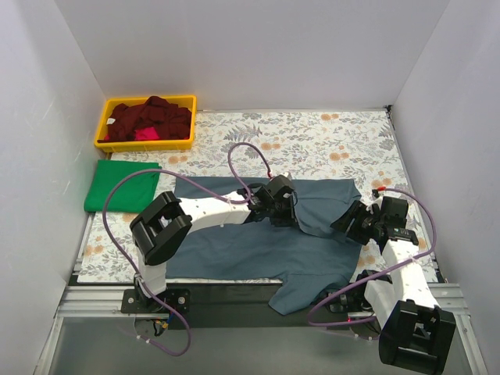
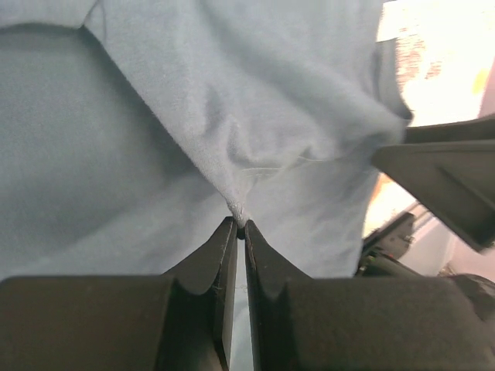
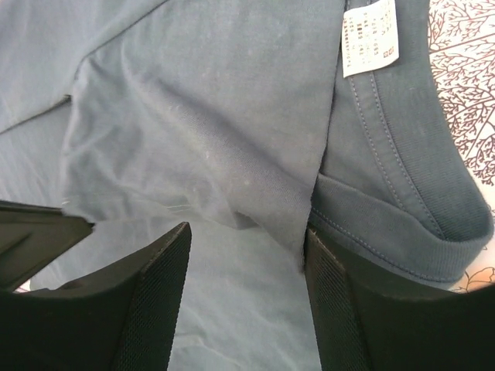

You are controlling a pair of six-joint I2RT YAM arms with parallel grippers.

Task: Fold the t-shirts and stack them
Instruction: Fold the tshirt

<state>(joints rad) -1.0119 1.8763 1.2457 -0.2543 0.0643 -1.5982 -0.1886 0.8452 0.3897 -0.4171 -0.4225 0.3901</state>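
Note:
A large slate-blue t-shirt (image 1: 258, 250) lies spread across the table, one sleeve hanging over the near edge. My left gripper (image 1: 291, 211) sits on its upper middle. In the left wrist view that gripper (image 2: 240, 222) is shut on a small raised pinch of the blue cloth (image 2: 232, 116). My right gripper (image 1: 344, 221) is at the shirt's right side near the collar (image 3: 402, 193). It (image 3: 246, 236) stands open, its fingers straddling a fold edge of the blue cloth (image 3: 201, 131). A folded green t-shirt (image 1: 121, 186) lies at the left. Dark red t-shirts (image 1: 152, 117) and a pink one (image 1: 145, 134) fill the bin.
The yellow bin (image 1: 105, 134) stands at the back left corner. The floral table cloth (image 1: 312, 144) covers the table. White walls close in on the left, back and right. A white size label (image 3: 370, 35) shows inside the collar. The two grippers are close together.

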